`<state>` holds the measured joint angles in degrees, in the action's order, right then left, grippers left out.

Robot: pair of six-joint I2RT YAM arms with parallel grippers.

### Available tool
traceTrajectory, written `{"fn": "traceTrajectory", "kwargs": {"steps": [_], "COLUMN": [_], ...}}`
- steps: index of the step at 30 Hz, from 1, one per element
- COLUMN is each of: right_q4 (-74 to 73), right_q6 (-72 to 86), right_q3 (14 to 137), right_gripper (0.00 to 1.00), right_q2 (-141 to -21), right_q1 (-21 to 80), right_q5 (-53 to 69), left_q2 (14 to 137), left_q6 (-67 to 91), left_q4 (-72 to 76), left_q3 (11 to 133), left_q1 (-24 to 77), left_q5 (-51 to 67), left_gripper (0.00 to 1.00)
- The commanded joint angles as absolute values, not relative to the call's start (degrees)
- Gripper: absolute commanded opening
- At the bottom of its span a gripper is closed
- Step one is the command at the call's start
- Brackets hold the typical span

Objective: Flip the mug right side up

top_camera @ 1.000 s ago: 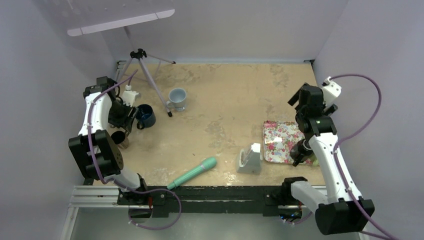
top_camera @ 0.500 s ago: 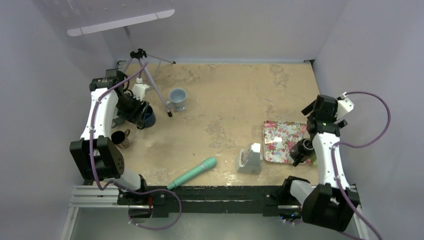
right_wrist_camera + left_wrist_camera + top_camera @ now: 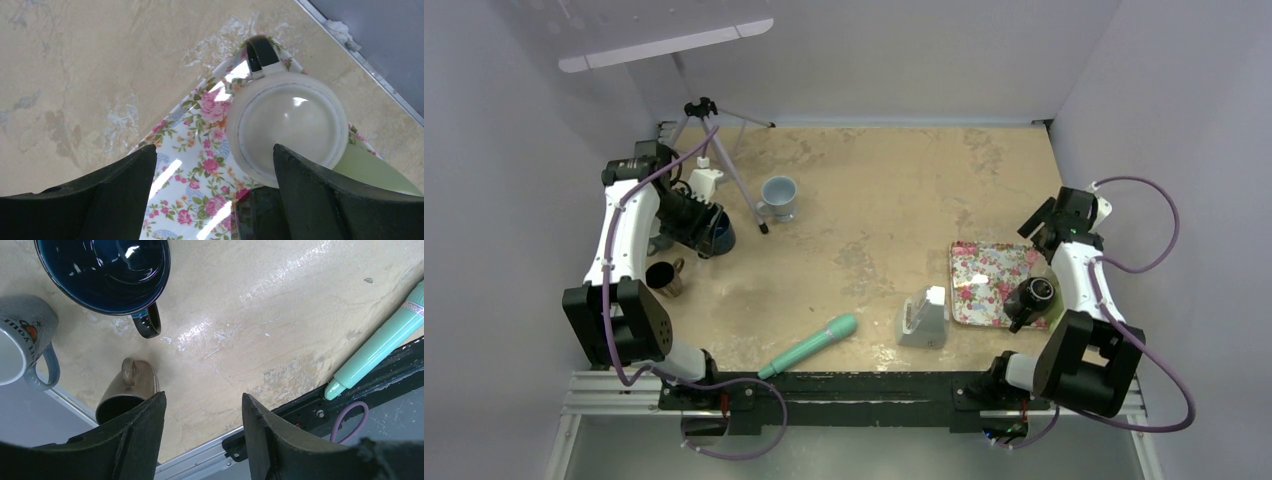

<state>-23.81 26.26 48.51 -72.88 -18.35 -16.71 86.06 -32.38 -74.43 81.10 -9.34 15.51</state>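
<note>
A tan table [image 3: 874,200], walled on three sides, has a wide bare stretch down its middle, with things gathered at the left and right. One tripod [image 3: 715,150] stands at the far left, its legs spread among the mugs there. One floral tray [image 3: 979,275] lies close to the right edge. One teal tool [image 3: 809,345] lies near the front edge, and one grey wedge-shaped block [image 3: 923,318] stands just left of the tray. There are six mugs. The upside-down mug [image 3: 287,127] sits base up on the tray's corner nearest the right edge, partly over something pale green. The right hand [image 3: 214,155] hangs above it, fingers wide apart and touching nothing. On the left, mouths showing, are a pale blue mug [image 3: 778,196], a dark blue mug [image 3: 102,270], a grey printed mug [image 3: 20,347] at the table's edge, and a brown mug [image 3: 127,392]. The left hand [image 3: 202,405] hovers by them, fingers apart and empty.
</note>
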Motion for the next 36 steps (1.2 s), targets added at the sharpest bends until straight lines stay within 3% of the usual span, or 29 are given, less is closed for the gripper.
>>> {"fn": "traceTrajectory", "kwargs": {"steps": [1,10,16,22,29,36], "right_q4": [-21.7,-22.4,-28.0,-27.9,-26.0,-25.8], "right_q6": [25.5,26.9,22.6,22.1,22.1,21.5], "right_q3": [48.1,47.7,54.3,55.3,57.0,54.5], "right_gripper": [0.87,0.87,0.88,0.98,0.99,0.99], "right_q2": [-71.7,-67.4,-65.2,-68.0,-79.7,-79.7], "right_q1": [-18.4,-17.6,-17.7,-19.7,-26.5,-26.0], "right_q5": [-5.7,1.9,-7.6,-19.9,-12.9,-5.1], "left_q2": [86.4,87.0,86.8,86.5,85.9,86.2], "left_q6": [-33.3,-33.1,-33.4,-33.6,-34.4,-34.6], "left_q4": [-73.9,-74.2,-74.4,-73.9,-73.2,-72.5], "left_q3": [82.1,83.4,83.2,82.5,80.9,79.6], "left_q1": [-9.5,-9.5,-9.5,-9.4,-9.5,-9.8], "left_q5": [17.6,18.4,19.0,19.9,18.8,18.5], "left_gripper": [0.61,0.62,0.61,0.61,0.61,0.61]}}
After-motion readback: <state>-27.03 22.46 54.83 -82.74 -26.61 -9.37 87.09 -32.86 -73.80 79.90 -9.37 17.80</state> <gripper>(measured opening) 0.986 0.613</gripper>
